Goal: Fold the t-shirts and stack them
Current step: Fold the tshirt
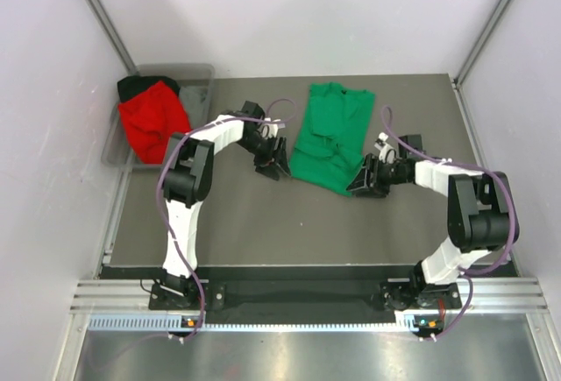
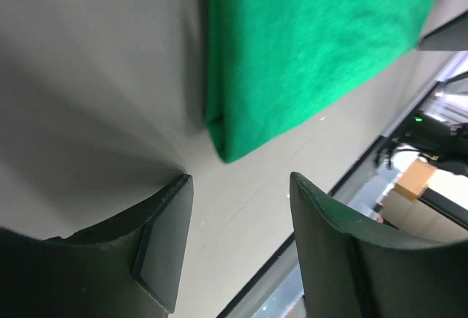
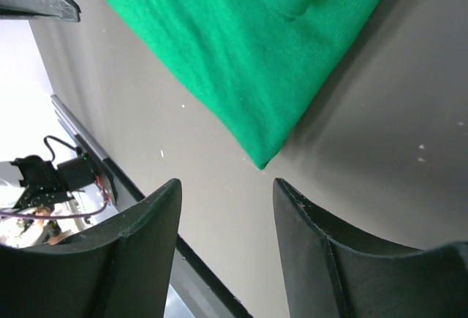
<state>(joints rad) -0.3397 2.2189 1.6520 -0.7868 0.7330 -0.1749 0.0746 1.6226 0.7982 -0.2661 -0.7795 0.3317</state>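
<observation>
The green t-shirt (image 1: 329,136) lies on the table, folded into a rough rectangle. My left gripper (image 1: 279,169) is open and empty, low over the table just left of the shirt's near-left corner (image 2: 223,153). My right gripper (image 1: 358,186) is open and empty, just right of the shirt's near-right corner (image 3: 262,163). Neither gripper touches the cloth. The red t-shirt (image 1: 151,123) lies crumpled in the bin at the back left, over the black t-shirt (image 1: 131,86).
The grey plastic bin (image 1: 200,83) stands at the table's back left corner. White walls close in the table on the left, back and right. The table's front edge (image 1: 298,269) runs near the arm bases.
</observation>
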